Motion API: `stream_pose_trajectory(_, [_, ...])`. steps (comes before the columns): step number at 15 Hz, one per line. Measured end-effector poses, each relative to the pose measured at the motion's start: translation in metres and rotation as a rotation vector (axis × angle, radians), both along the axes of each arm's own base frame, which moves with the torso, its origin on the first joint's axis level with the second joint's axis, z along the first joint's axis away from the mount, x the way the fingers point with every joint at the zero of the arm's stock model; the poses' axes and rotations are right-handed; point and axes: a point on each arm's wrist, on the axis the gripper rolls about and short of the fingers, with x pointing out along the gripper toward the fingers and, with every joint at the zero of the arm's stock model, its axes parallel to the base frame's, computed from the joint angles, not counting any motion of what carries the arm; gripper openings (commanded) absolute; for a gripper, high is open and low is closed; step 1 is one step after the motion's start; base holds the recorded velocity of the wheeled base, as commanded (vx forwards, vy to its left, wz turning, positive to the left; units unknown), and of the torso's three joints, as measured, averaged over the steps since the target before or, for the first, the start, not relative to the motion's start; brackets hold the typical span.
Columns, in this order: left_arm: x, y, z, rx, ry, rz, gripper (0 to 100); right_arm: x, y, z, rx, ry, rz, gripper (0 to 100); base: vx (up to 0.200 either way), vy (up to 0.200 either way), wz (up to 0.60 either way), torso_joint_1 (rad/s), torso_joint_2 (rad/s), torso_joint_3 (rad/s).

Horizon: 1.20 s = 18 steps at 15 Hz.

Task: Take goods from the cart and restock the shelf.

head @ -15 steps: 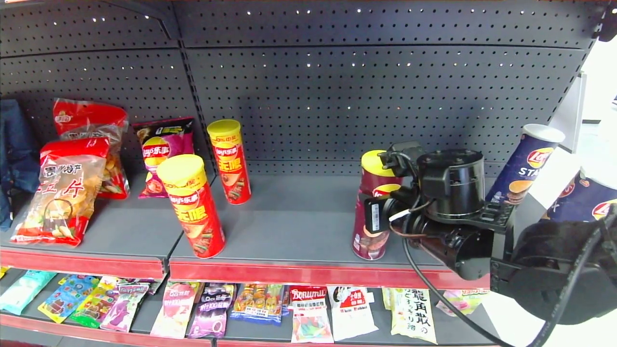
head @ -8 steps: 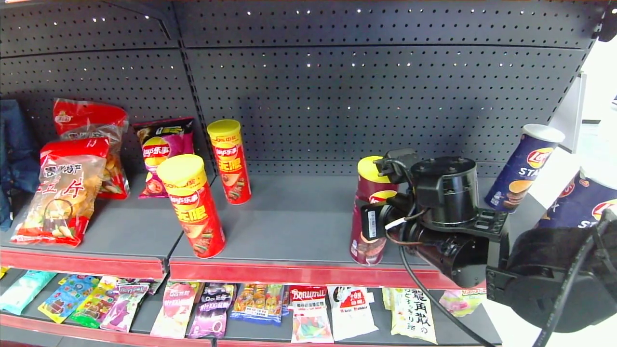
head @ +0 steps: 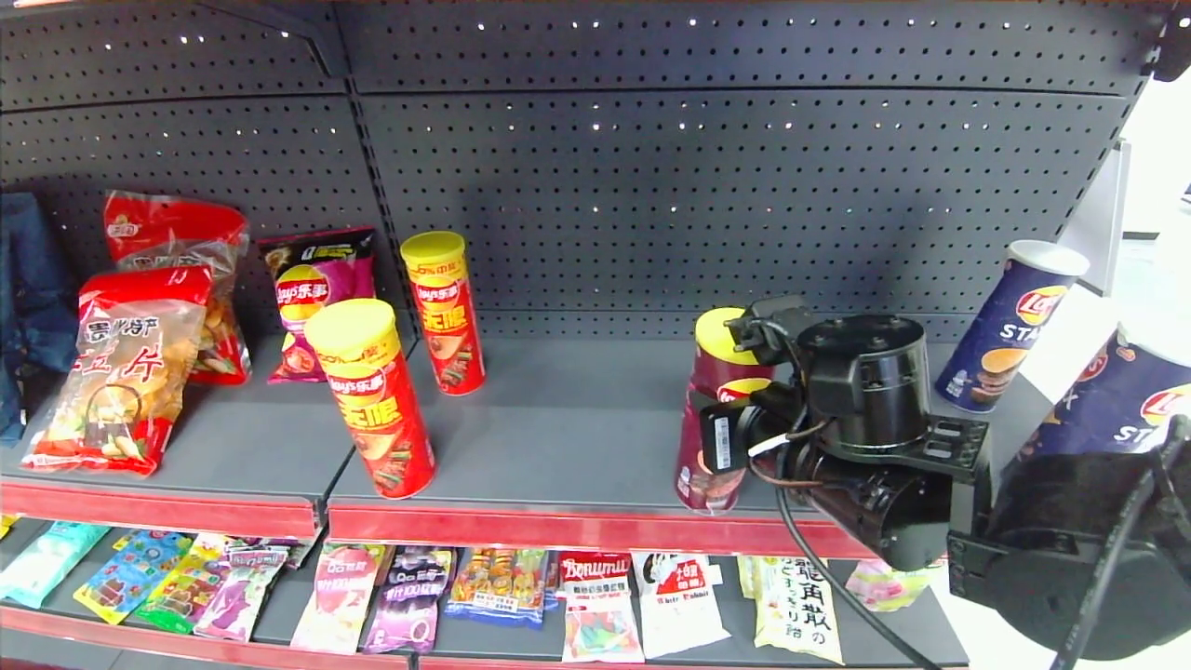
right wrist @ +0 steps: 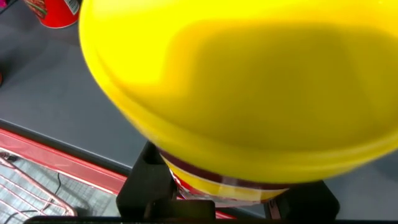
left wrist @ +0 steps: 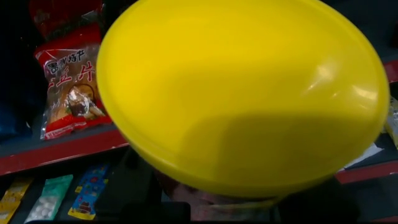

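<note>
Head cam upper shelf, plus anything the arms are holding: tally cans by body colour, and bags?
Red cans: 2
Maroon can, tilted at the shelf's front edge: 1
Blue cans: 2
Bags: 3
Yellow-lidded can close under the left wrist camera, body colour unclear: 1
Total: 9

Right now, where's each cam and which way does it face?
Head: on the head, facing forward-down at the shelf; right gripper holds dark red can.
Left wrist: above left gripper, looking down a yellow-lidded can, shelf beyond.
Right wrist: above right gripper, looking down the dark red can's lid.
Shared: head and right wrist both show that can.
</note>
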Motion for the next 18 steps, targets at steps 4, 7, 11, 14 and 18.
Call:
stream_pose_trajectory(4, [0.0, 0.0, 0.0, 0.0, -0.002, 0.0, 0, -0.003, 0.001, 0.0, -0.001, 0.002, 0.007, 0, 0.0, 0.0, 0.0, 0.0, 0.0, 0.0])
stream_pose_trajectory(7, [-0.001, 0.0, 0.0, 0.002, -0.008, 0.0, 0, -0.008, 0.003, -0.002, -0.009, 0.014, 0.022, 100, 0.0, 0.0, 0.0, 0.0, 0.0, 0.0])
stream_pose_trajectory(11, [-0.003, -0.001, -0.001, 0.004, -0.017, 0.0, 0, -0.013, 0.004, 0.001, 0.001, -0.009, -0.026, 100, 0.0, 0.0, 0.0, 0.0, 0.0, 0.0])
stream_pose_trajectory(14, [-0.003, -0.001, -0.001, 0.005, -0.021, -0.001, 0, -0.023, 0.002, 0.005, 0.019, -0.021, -0.034, 100, 0.0, 0.0, 0.0, 0.0, 0.0, 0.0])
stream_pose_trajectory(18, [-0.003, -0.001, -0.001, 0.005, -0.023, 0.0, 0, -0.07, -0.023, 0.01, 0.014, -0.028, 0.008, 100, 0.0, 0.0, 0.0, 0.0, 0.0, 0.0])
